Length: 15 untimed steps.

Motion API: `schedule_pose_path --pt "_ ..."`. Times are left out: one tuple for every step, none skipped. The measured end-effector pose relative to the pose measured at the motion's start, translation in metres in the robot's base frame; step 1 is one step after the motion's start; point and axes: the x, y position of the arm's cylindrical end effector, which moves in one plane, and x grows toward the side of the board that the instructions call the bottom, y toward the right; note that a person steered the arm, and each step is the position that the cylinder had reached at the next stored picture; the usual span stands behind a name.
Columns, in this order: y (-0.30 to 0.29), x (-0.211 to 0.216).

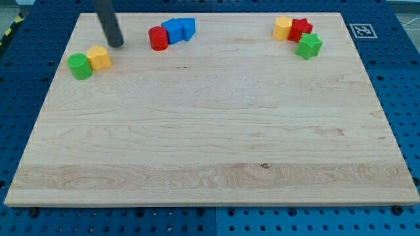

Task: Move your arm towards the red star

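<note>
The red star (pixel 302 28) sits near the view's top right, touching a yellow block (pixel 283 28) on its left and a green star (pixel 308 46) just below it. My tip (pixel 117 44) is at the view's top left, far to the left of the red star. It stands just above and right of a yellow block (pixel 100 58) and left of a red cylinder (pixel 157 39).
A green cylinder (pixel 79 66) touches the left yellow block. A blue block (pixel 179 30) rests against the red cylinder's right side. The wooden board (pixel 210 151) lies on a blue perforated table with a marker tag (pixel 361 30) at top right.
</note>
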Motion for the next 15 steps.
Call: schedule_pose_path --pt "0.037 -0.058" --pt "0.069 -0.078" --pt "0.129 -0.077" --pt "0.211 -0.077" --pt "0.296 -0.078" --pt "0.385 -0.078" --pt "0.469 -0.078" --pt "0.534 -0.076" --pt "0.511 -0.055" --pt "0.474 -0.04" --pt "0.453 -0.039" --pt "0.452 -0.039" --pt "0.448 -0.039" --pt "0.426 -0.038" --pt "0.405 -0.036"
